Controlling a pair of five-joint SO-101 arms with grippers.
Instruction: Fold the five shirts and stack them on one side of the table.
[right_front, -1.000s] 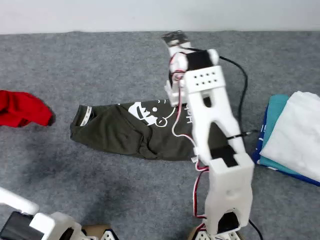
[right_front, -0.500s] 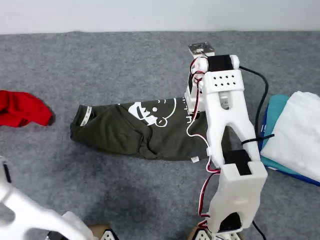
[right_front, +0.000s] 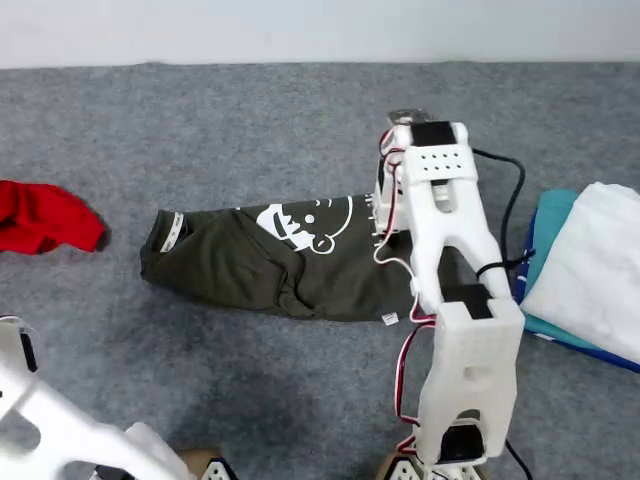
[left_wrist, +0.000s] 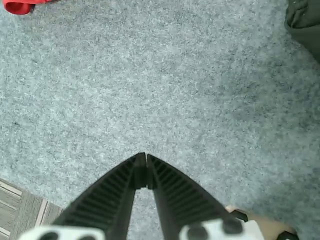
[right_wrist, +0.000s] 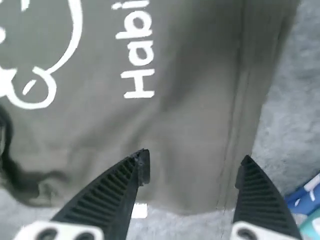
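At the near left corner of the grey table (right_front: 200, 130), the left arm (right_front: 45, 425) sits low. In its wrist view the left gripper (left_wrist: 146, 167) has its fingers pressed tip to tip with nothing between them, above bare grey surface.

The right arm (right_front: 455, 300) rises from the near edge, right of centre, and stretches toward the far side over the right end of the olive shirt (right_front: 260, 265). That shirt lies in the middle of the table as a long band running left to right. Its collar is at the left end and a white cartoon print is along its far edge.

The right gripper (right_wrist: 194, 164) is spread wide above the shirt's right end, near the hem and beside the white lettering, and holds nothing. I cannot tell whether its tips touch the cloth.

At the right edge, a folded white shirt (right_front: 595, 265) rests on a teal shirt (right_front: 545, 235), with a blue shirt (right_front: 522, 285) under both. A crumpled red shirt (right_front: 45, 215) lies at the left edge, well apart from the olive one.
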